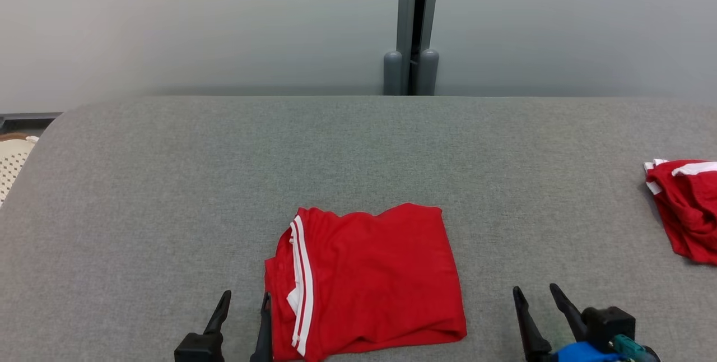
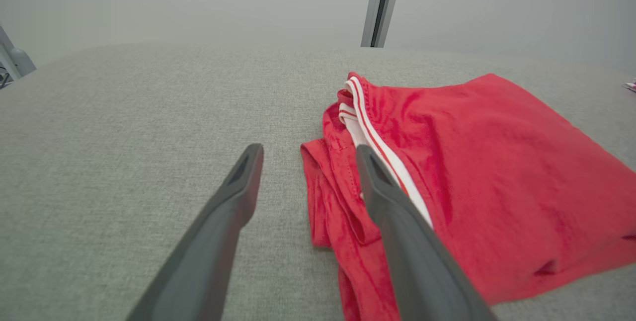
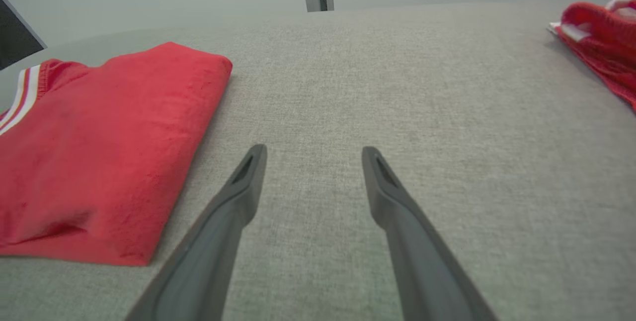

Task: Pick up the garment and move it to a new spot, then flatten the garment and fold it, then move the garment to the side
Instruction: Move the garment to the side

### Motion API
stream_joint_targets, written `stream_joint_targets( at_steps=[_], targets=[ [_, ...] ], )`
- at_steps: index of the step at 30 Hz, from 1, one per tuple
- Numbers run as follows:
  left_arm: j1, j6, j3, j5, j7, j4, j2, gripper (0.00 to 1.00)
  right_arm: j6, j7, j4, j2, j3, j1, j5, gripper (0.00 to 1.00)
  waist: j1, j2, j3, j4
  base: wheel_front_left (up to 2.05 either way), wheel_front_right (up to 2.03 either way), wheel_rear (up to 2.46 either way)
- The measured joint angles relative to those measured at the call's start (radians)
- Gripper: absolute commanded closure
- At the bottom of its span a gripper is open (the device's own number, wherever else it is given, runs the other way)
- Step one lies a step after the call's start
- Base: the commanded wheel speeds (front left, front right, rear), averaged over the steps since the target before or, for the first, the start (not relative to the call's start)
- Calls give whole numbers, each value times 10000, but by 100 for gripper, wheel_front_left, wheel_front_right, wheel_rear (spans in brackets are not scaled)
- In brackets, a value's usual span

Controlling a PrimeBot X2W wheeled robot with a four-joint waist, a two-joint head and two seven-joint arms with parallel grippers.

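The folded red garment [image 1: 367, 281] lies on the grey table [image 1: 168, 182] near me, seemingly ready to go aside; my left gripper [image 1: 247, 295], jaws wide, sits at its striped edge; my right gripper [image 1: 534, 288], equally wide, stands apart; I should pinch all layers, lifting evenly.

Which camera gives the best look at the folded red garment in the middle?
Head view: the folded garment shows almost whole from above. Left wrist view gives its striped edge close up, partly behind the left gripper. Right wrist view catches its plain side, cut off at the left.
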Motion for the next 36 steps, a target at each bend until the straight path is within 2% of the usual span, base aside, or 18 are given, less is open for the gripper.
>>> stream_joint_targets(
  at_steps=[7, 15, 16, 17, 18, 22, 26, 30, 36],
  targets=[
    [-78, -88, -222, -107, 0, 0, 0, 0, 0, -2, 957, 2, 997, -1656, -69, 0, 0, 0, 256, 469, 0, 0, 0],
    [-173, -142, -314, -196, 0, 128, 4, 0, 0, 435, 3298, 6, 1831, -2888, -25, 0, 0, -1, 473, 1115, 0, 0, 0],
    [-175, -142, -322, -198, 0, 136, 4, 0, 0, 500, 3522, 6, 1893, -2961, -23, 44, 0, 0, 499, 1172, 0, 0, 0],
    [-178, -142, -322, -207, 0, 142, 2, 0, 0, 502, 3674, 6, 1948, -3029, 21, 93, 0, 0, 524, 1216, 0, 0, 0],
    [-180, -142, -318, -213, -2, 148, 4, 0, 0, 499, 3829, 2, 2000, -3108, 63, 100, 0, 0, 549, 1248, 0, 0, 0],
    [-201, -134, -236, -257, -2, 128, 2, 0, 13, 309, 4295, 52, 1914, -3333, -2, 100, 0, 0, 613, 1204, 0, 0, 0],
    [-200, -173, -219, -236, 0, 38, 6, 0, 50, 69, 4567, 153, 1532, -3426, -222, 100, 0, 0, 663, 816, 0, 0, 0],
    [-233, -276, -288, -79, -2, -61, 4, 0, 75, -56, 4637, 171, 1106, -3463, -374, 100, 0, 0, 822, 91, 0, 0, 0],
    [-609, -422, -420, 6, -2, -176, 4, 0, 90, -136, 4458, 184, 658, -3505, -516, 100, 1, 0, 1228, -1419, 0, 0, 0]
  ],
)
